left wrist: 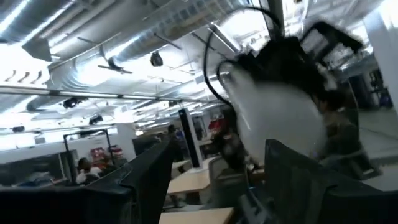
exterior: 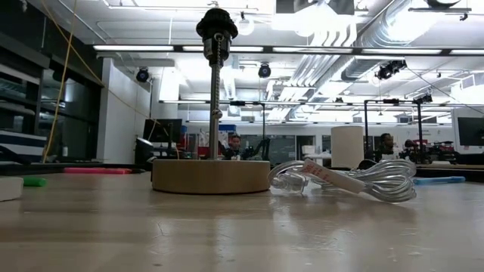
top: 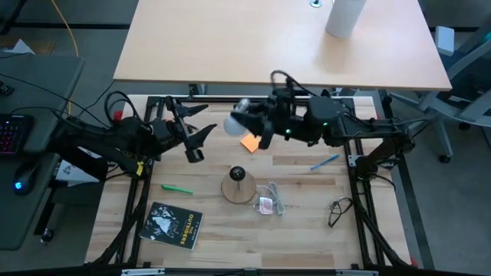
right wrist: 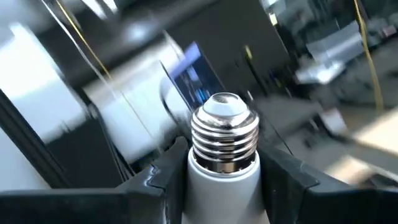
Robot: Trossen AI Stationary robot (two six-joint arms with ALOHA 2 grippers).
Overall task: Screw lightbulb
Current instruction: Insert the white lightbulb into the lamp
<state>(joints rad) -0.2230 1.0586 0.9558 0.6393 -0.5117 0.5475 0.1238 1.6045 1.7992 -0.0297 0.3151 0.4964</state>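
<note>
The lightbulb (top: 233,123), a white frosted globe with a silver threaded base (right wrist: 224,134), is held in the air by my right gripper (top: 255,127), above the far middle of the table. My left gripper (top: 201,142) is open and empty just left of the bulb, whose globe shows right of the middle in the left wrist view (left wrist: 273,118). The tan wooden disc (top: 238,188) with its black socket (top: 236,174) stands on the table nearer the front. In the low view the socket (exterior: 217,24) tops an upright stem. My right gripper pinches the bulb's white neck (right wrist: 224,186) just below the threaded base, one finger (right wrist: 155,180) on each side. The threaded base sticks out forward past the fingers. The bulb is lifted clear of the table.
An orange note (top: 249,142) lies under the bulb. A see-through packet with a cable (top: 268,203) lies right of the disc. A green pen (top: 178,188), a blue pen (top: 324,162), a dark book (top: 175,225) and glasses (top: 337,208) lie about.
</note>
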